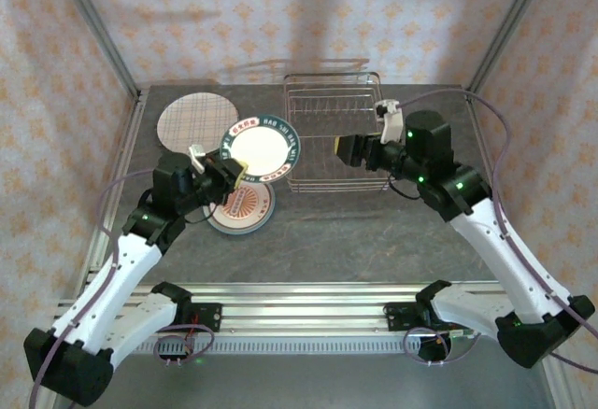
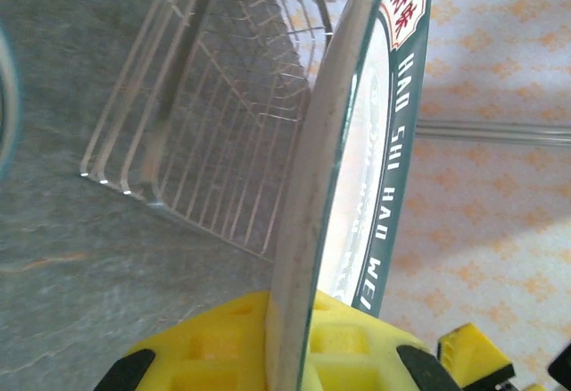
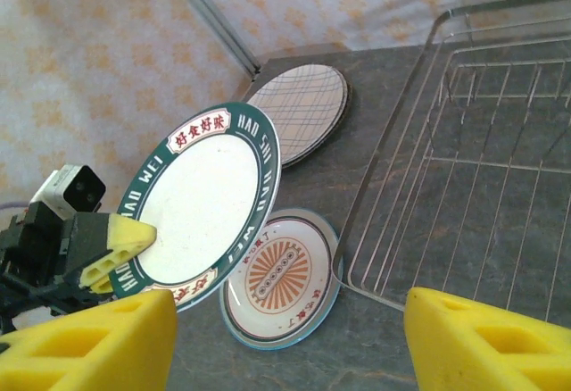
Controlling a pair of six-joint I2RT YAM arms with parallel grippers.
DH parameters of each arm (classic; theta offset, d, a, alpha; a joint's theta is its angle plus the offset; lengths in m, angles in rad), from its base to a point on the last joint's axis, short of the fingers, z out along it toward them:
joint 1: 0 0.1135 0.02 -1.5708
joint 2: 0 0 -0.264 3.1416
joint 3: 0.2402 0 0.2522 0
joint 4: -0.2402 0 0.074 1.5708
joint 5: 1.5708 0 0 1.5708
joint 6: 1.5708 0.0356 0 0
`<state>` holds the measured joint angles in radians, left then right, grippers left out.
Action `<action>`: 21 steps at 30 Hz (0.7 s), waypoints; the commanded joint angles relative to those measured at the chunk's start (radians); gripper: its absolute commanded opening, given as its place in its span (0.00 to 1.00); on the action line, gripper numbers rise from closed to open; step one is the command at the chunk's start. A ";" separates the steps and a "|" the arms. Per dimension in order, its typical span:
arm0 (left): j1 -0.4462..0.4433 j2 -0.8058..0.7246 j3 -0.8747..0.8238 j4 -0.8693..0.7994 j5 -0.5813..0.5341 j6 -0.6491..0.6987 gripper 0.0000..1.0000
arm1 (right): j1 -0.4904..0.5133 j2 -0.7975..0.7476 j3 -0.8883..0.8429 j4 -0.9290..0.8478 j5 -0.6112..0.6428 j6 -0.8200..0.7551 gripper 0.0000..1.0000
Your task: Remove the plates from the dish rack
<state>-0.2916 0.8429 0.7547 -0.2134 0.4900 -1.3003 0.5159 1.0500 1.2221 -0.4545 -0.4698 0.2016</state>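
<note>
The left gripper (image 1: 227, 172) is clamped on the edge of a green-rimmed plate (image 1: 262, 145), held tilted above the worktop (image 1: 374, 232), left of the dish rack (image 1: 336, 101). The right gripper (image 3: 290, 320) has its yellow fingers wide apart, gripping nothing, above the rack. The plate's rim reads "HAO SHI HAO WEI", beside red Chinese characters. 2 stacks of plates lie flat on the worktop, topped by a plaid plate (image 1: 194, 119) and a red-patterned plate (image 1: 245, 211).
</note>
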 commanded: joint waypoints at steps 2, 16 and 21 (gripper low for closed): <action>0.011 -0.087 -0.052 -0.076 -0.088 0.043 0.00 | 0.020 -0.045 -0.035 0.128 -0.011 -0.154 0.72; 0.011 -0.220 -0.274 -0.078 -0.270 0.015 0.00 | 0.088 -0.048 -0.073 0.073 -0.061 -0.380 0.83; 0.011 -0.200 -0.333 -0.021 -0.295 -0.004 0.00 | 0.088 -0.042 -0.067 0.065 -0.069 -0.385 0.83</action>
<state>-0.2916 0.6434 0.4416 -0.3244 0.2485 -1.2869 0.5999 1.0096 1.1461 -0.3859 -0.5240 -0.1505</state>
